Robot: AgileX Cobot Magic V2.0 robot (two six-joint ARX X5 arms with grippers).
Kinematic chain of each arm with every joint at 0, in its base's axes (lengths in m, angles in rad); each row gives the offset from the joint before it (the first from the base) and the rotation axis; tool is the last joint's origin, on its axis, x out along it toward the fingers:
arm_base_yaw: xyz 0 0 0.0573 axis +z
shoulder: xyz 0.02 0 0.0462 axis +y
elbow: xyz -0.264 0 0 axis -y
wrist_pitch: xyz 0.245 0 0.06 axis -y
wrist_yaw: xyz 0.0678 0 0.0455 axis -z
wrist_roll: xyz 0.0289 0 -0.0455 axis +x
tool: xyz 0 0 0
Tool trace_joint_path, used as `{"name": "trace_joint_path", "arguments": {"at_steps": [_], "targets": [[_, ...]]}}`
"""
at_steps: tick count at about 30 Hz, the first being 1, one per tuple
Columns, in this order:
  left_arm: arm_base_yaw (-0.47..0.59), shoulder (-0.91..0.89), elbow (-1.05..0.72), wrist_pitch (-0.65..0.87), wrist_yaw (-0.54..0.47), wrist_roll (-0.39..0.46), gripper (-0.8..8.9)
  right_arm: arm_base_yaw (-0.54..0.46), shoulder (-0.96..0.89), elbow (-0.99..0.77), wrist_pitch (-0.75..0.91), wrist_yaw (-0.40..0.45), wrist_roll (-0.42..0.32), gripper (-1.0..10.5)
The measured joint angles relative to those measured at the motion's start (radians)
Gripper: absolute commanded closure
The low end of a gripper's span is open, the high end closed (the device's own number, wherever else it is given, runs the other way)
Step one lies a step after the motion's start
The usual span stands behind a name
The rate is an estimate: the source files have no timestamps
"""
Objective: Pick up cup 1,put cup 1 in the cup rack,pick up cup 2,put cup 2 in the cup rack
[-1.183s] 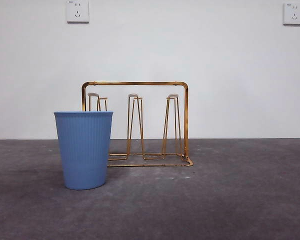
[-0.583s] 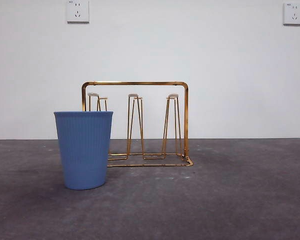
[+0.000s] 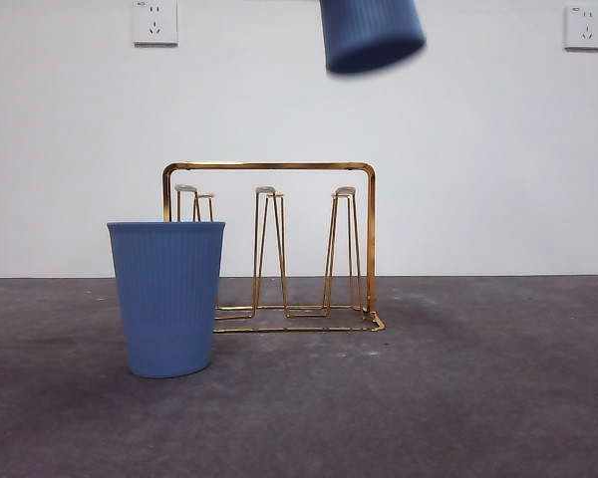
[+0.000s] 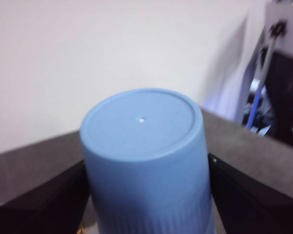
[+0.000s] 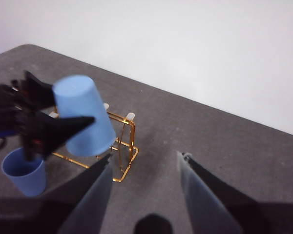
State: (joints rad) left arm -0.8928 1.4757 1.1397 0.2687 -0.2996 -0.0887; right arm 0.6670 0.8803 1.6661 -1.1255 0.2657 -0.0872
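Note:
My left gripper [image 4: 146, 168] is shut on a blue ribbed cup [image 4: 144, 161], whose closed base faces the wrist camera. In the front view this cup [image 3: 371, 35] hangs at the top edge, high above the right end of the gold wire cup rack [image 3: 269, 249]. The right wrist view shows the left gripper [image 5: 44, 124] holding the tilted cup [image 5: 83, 117] above the rack [image 5: 123, 148]. A second blue cup [image 3: 167, 299] stands upright on the table in front of the rack's left end and also shows in the right wrist view [image 5: 24, 173]. My right gripper [image 5: 145, 161] is open, empty and high above the table.
The dark grey table [image 3: 458, 388] runs back to a white wall with two sockets [image 3: 154, 22]. Equipment stands beyond the table's edge in the left wrist view [image 4: 281, 83].
The held blue cup has come into the front view at the top, above the rack's right end. The standing cup and the rack have not moved.

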Motion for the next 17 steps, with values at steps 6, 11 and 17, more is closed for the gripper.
{"name": "trace_joint_path", "arguments": {"at_steps": [6, 11, 17], "targets": [[0.022, 0.082, 0.000, 0.047, -0.051, 0.003, 8.21, 0.000, 0.000, 0.000, -0.012, 0.000, 0.000, 7.2], [0.055, 0.114, 0.000, 0.061, -0.065, 0.007, 8.21, 0.000, 0.000, 0.000, -0.015, 0.000, 0.000, 7.2], [0.086, 0.150, 0.000, 0.081, -0.064, 0.010, 8.21, 0.000, 0.000, 0.000, -0.018, 0.000, 0.000, 7.2]]}}
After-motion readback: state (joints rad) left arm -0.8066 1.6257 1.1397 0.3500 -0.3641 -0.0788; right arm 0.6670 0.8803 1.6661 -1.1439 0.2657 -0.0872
